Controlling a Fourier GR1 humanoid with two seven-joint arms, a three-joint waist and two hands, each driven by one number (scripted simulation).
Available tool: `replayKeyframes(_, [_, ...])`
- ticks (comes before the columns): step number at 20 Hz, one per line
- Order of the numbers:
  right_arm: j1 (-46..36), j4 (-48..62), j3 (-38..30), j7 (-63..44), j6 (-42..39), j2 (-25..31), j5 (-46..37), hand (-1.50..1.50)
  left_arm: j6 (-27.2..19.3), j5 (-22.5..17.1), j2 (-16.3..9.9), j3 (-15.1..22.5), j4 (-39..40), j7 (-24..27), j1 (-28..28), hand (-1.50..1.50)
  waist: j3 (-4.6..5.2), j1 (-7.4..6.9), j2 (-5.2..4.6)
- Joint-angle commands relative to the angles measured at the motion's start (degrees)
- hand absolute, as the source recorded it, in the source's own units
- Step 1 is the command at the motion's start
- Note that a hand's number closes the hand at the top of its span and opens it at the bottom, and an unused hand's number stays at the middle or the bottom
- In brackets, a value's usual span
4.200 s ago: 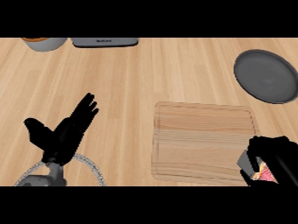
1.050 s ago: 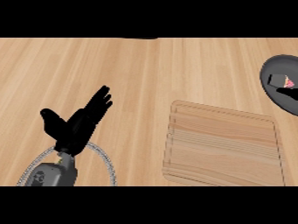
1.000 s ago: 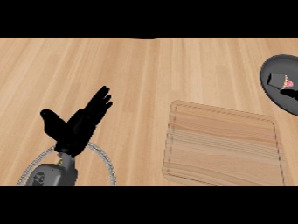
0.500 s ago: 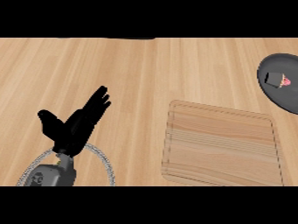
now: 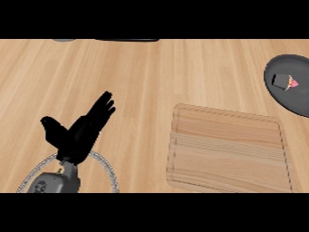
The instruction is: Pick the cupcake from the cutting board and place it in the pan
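While the cupcake lies tipped in the pan beside the cutting board, the left hand rests with fingers spread, grasping nothing.

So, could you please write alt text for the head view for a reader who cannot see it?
A cupcake lies in a dark pan at the right edge of a wooden counter, with a bare cutting board below and to its left. The left hand rests open at lower left, fingers up.

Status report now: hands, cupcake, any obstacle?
Left hand open, resting at lower left. Right hand not in view. Cupcake in pan, cutting board bare. No obstacle seen.
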State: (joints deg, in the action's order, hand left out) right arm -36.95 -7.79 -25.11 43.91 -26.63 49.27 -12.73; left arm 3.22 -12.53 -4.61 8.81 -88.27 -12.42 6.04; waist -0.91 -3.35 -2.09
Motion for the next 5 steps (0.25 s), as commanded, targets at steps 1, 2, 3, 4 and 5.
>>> replayKeyframes(1, [3.2, -0.81, 0.27, 7.53, -9.04, 1.09, 0.01, -1.5, 0.0, 0.07, -0.46, -0.43, -0.22, 0.26, -0.8, 0.0, 0.01, 0.41, 0.29])
replayKeyframes(2, [2.88, -0.97, 0.24, 6.51, -9.28, 2.01, 0.09, -1.5, -0.1, -0.38, -0.88, -1.01, -1.02, -0.83, 0.02, 0.0, 0.01, 0.19, 0.34])
replayKeyframes(3, [3.49, -1.37, 0.82, 6.8, -7.79, 0.87, -0.43, -1.5, 0.25, 0.03, -0.55, 0.14, -1.48, -0.58, -0.68, 0.0, -0.08, -0.27, 0.22])
replayKeyframes(4, [2.91, -1.53, 0.69, 6.05, -9.67, 2.0, -0.12, -1.5, 0.28, 0.19, 0.04, 0.65, -0.93, 0.08, -1.24, 0.0, 0.0, -0.1, 0.27])
replayKeyframes(5, [3.61, -1.68, 0.6, 6.88, -9.53, 1.07, 0.12, -1.5, -0.24, 0.55, -0.38, 0.2, -1.27, -0.2, -1.17, 0.0, 0.05, 0.08, 0.45])
